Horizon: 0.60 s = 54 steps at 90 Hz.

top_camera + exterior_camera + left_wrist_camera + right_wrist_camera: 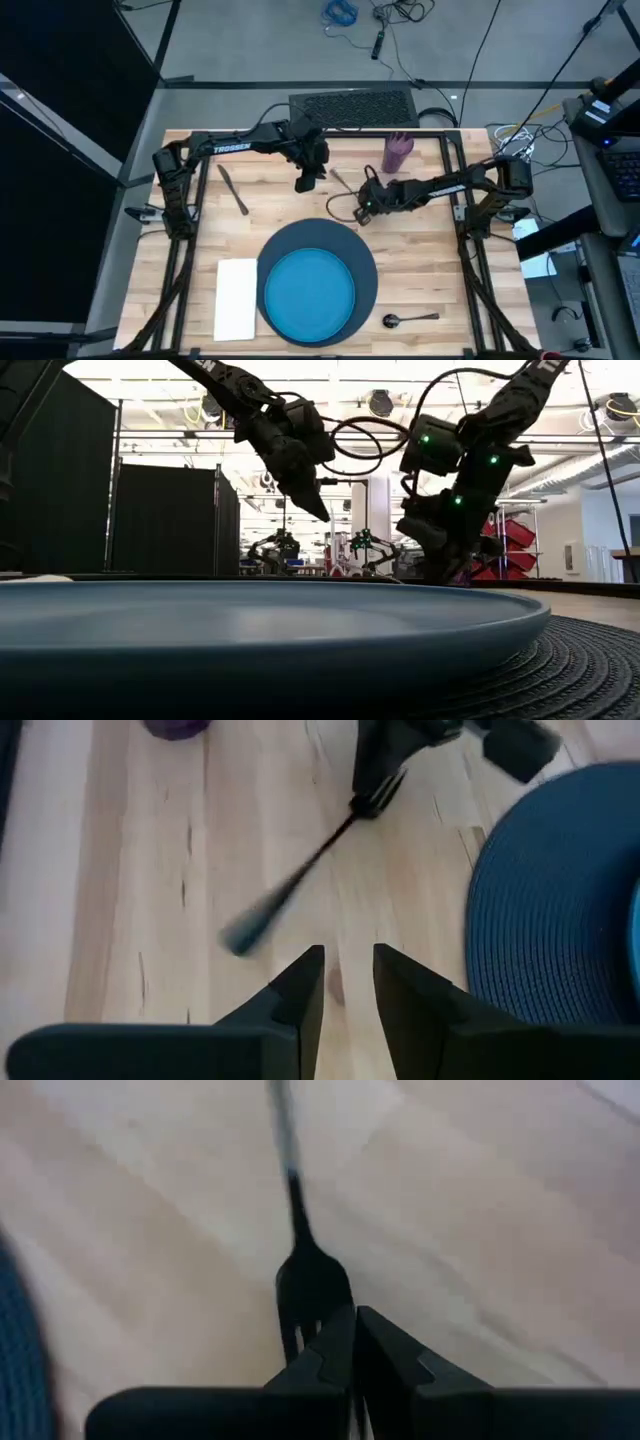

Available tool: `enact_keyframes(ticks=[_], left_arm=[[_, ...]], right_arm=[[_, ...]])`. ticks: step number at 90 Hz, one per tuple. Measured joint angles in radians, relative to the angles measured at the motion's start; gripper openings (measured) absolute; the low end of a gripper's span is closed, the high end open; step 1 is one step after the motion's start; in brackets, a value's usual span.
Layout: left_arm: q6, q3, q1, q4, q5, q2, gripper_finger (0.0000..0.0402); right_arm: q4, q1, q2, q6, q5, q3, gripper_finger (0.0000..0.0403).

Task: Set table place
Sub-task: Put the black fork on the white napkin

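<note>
A dark fork (300,875) lies slantwise on the table (270,215) beyond the slate-blue charger (368,262), which carries the bright blue plate (308,292). My right gripper (355,1335) is shut at the fork's tine end. My left gripper (348,970) hovers open over the wood near the fork's handle end, touching nothing. Left of the charger lies a white napkin (236,298). The knife (233,190) is at the far left, the spoon (410,319) at the near right, and the purple cup (397,152) at the far edge. My right gripper is shut on the fork's tine end (292,1335), coming from the table's right and slanting down. The fork's handle runs straight away from the fingers. The fingers themselves hide the exact place of contact. Whether the handle end rests on the wood, I cannot tell.
A black keyboard (352,105) sits beyond the table's far edge. Cables loop by the right arm (345,205). Bare wood lies between the knife and the fork and to the right of the charger.
</note>
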Motion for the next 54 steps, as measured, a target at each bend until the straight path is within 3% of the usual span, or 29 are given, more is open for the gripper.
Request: enact_keyframes(ticks=[28,54], left_arm=[[-0.002,0.000,-0.009,-0.001,0.000,0.000,0.0074],[-0.001,0.000,-0.031,-0.001,0.000,0.000,0.0074]], right_arm=[[0.055,0.036,-0.015,-0.068,-0.032,-0.006,0.0007],[0.127,0.048,-0.068,-0.172,-0.129,-0.006,0.0082]])
